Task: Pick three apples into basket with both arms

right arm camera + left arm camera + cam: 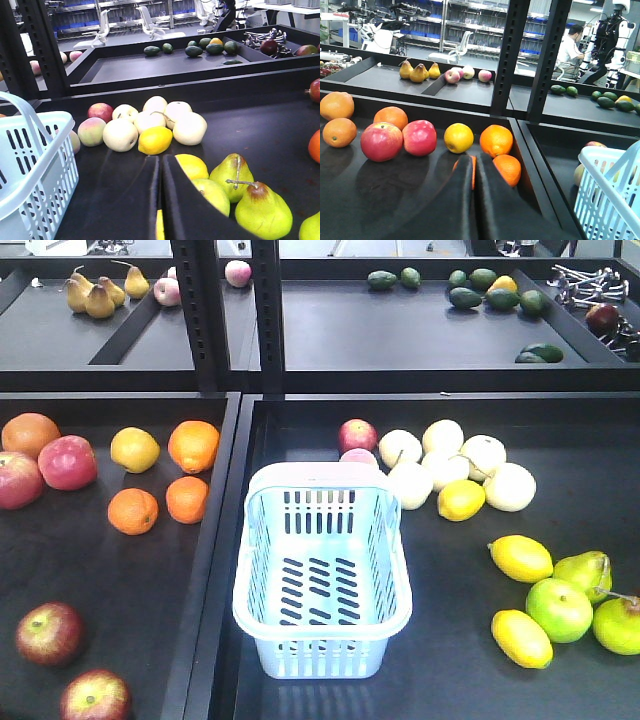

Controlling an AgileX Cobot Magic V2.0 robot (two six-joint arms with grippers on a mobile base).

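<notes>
The basket (pixel 320 655) is set upright at the front of the right tray (pixel 450 570). Its left side is just beside the raised edge (pixel 213 540) by which the two trays are split. Only its slotted bottom is seen inside it.

Two dark red apples (pixel 48 632) are found in the near corner of the left tray (pixel 110 580). The nearer apple (pixel 95 698) is almost at the front edge. Both are parted from the basket by that raised edge. Bare black floor is seen all round them. The oranges (pixel 133 510) and the pink-red apples (pixel 67 462) are laid well behind. A third dark apple cannot be told for sure.

The left gripper (pixel 473 160) is held low over the left tray. Its fingers are pressed together and nothing is held. Two oranges are seen just past its tips, and open floor is seen to its left.

The right gripper (pixel 160 160) is held low over the right tray. It is closed to a thin slit and nothing is gripped. Pears (pixel 262 212) are crowded at its right side. A lemon (pixel 155 140) is seen ahead, and the basket is seen at its left, with bare floor between.
</notes>
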